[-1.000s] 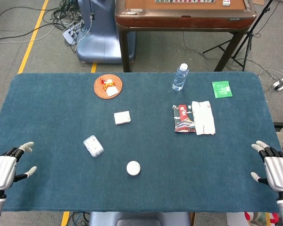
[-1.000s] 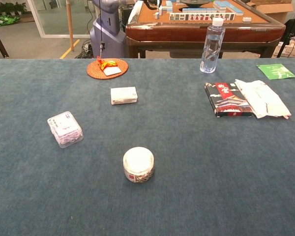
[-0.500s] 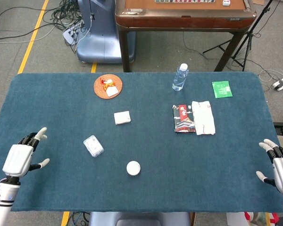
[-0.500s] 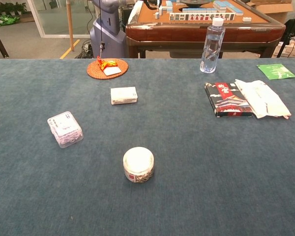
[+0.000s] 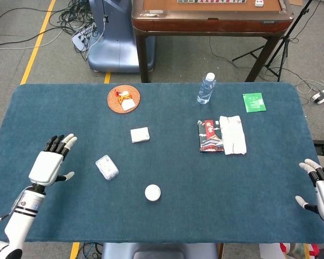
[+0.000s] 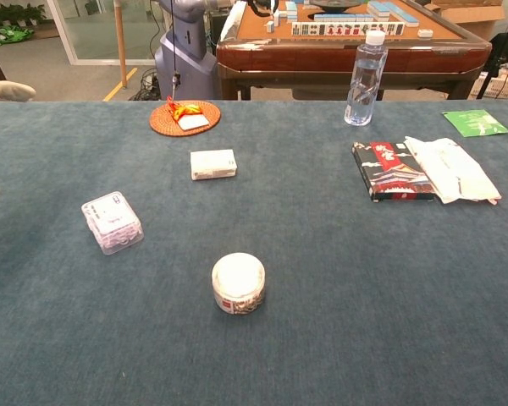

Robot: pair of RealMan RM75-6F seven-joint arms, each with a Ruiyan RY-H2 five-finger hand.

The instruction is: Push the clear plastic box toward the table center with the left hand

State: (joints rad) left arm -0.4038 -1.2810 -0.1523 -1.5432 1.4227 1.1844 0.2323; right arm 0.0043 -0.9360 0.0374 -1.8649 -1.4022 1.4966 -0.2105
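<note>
From overhead, the left hand [image 5: 48, 164] hovers over the table's left side, fingers spread and empty, near but apart from the clear plastic box [image 5: 106, 167]; the chest view catches only its fingertips [image 6: 7, 90]. The right hand [image 5: 323, 190], fingers apart, shows only overhead.

One clear plastic box [image 5: 106, 167], one round jar [image 5: 152, 192], one water bottle [image 5: 206, 89], one woven coaster [image 5: 123, 99] — and two hands: left hand [image 5: 46, 165], right hand [image 5: 323, 189].
</note>
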